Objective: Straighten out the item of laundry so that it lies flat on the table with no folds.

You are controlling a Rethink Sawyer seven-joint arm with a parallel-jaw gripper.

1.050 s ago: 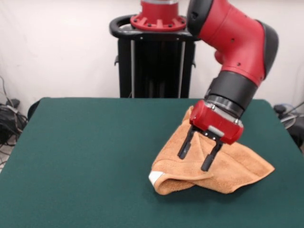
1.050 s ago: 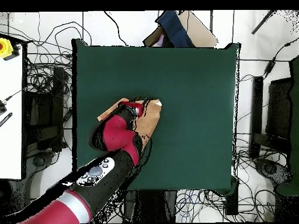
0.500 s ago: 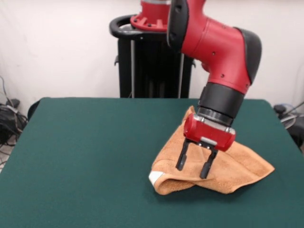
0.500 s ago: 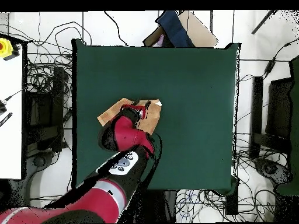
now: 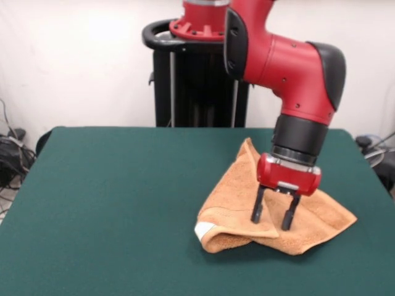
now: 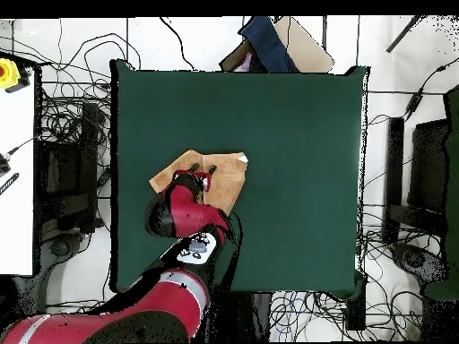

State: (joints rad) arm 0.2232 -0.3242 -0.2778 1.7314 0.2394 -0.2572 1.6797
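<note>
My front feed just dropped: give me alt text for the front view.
Open gripper points down at a slant over the folded orange-tan towel, fingertips at its surface, nothing grasped. The towel lies bunched on the green table, its white tag at the near folded edge.

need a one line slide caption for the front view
Sawyer's open gripper poised over a folded orange-tan towel on the green table.

in the overhead view the arm (image 6: pixel 184 215) hides part of the towel (image 6: pixel 226 179).
</note>
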